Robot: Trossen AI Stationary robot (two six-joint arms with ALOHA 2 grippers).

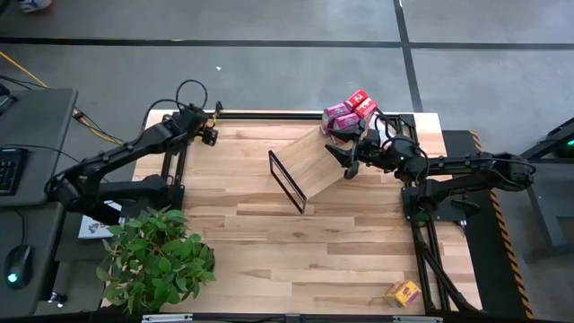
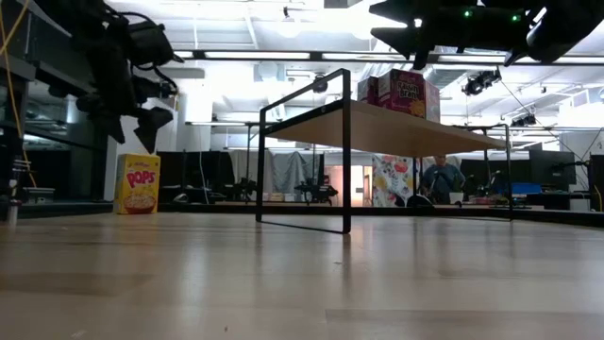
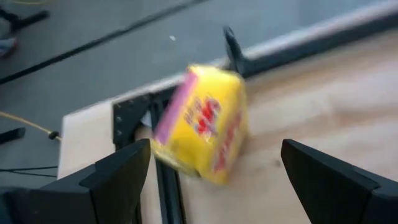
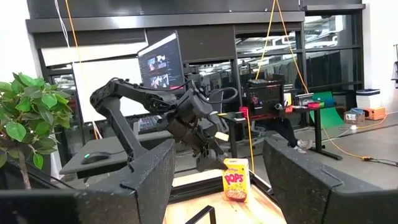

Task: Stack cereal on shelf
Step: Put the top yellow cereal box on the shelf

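Note:
A yellow cereal box [image 2: 138, 184] stands upright on the table near its far left corner. It also shows in the left wrist view [image 3: 202, 124] and the right wrist view [image 4: 235, 179]. My left gripper [image 1: 210, 135] hovers open just above and short of it [image 2: 151, 118], touching nothing. The light-wood shelf [image 1: 309, 166] stands slantwise mid-table on its black wire ends. Pink boxes [image 1: 339, 115] and red boxes [image 1: 362, 103] sit on its far right end, and they also show in the low view [image 2: 406, 92]. My right gripper [image 1: 346, 167] is open and empty above the shelf's right end.
Another yellow box [image 1: 404, 292] lies at the table's near right corner. A potted plant [image 1: 157, 256] fills the near left corner. Black rails edge the tabletop [image 1: 269, 115]. Bare planks lie in front of the shelf.

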